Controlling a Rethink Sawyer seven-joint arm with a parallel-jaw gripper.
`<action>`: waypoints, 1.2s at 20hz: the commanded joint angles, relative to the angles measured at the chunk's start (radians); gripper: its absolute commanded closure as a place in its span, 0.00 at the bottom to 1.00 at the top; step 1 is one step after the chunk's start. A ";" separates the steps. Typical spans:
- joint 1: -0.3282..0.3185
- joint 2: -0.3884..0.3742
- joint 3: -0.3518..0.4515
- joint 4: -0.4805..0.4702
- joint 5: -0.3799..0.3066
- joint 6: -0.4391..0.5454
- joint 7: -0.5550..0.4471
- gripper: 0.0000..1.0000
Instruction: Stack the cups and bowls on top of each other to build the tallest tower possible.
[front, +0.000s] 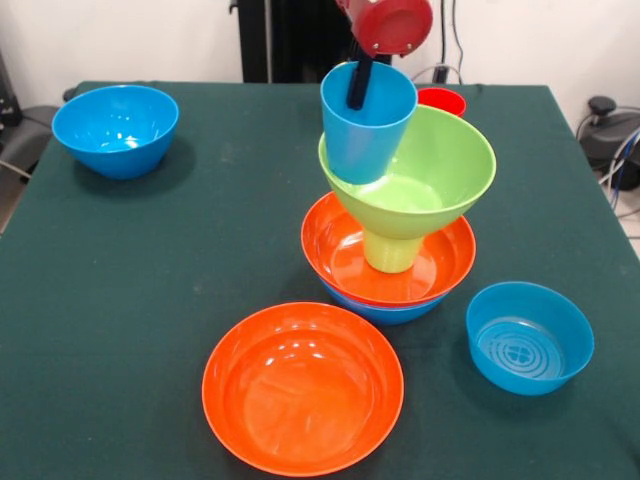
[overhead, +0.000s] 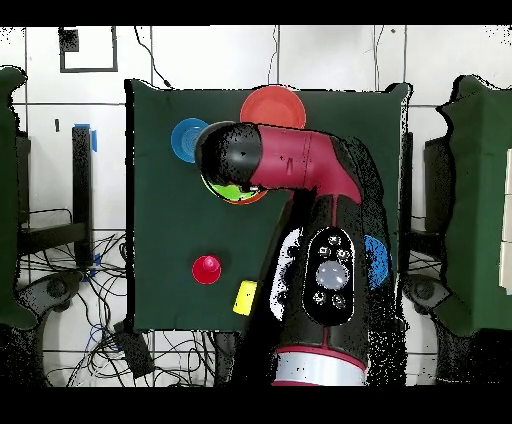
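The red and black arm (overhead: 300, 200) covers the tower (overhead: 232, 190); a red cup (overhead: 206, 269) and a yellow cup (overhead: 244, 297) stand apart.

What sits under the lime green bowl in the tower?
The green bowl rests on an upturned yellow cup, standing in an orange bowl nested in a blue bowl. The cup's top is hidden.

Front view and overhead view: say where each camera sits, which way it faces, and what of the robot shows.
Front view: across the table, facing the tower; only the tool, reaching down into the blue cup, shows.
Overhead view: above the table, looking straight down; the red and black arm covers most of the tower.
Shared: the lone orange bowl and the small blue bowl.
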 joint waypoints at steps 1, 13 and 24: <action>0.034 0.031 0.032 0.006 0.010 0.002 0.069 1.00; 0.092 0.054 -0.008 0.057 0.019 -0.109 0.126 1.00; 0.114 0.096 -0.038 0.075 0.049 -0.196 0.108 1.00</action>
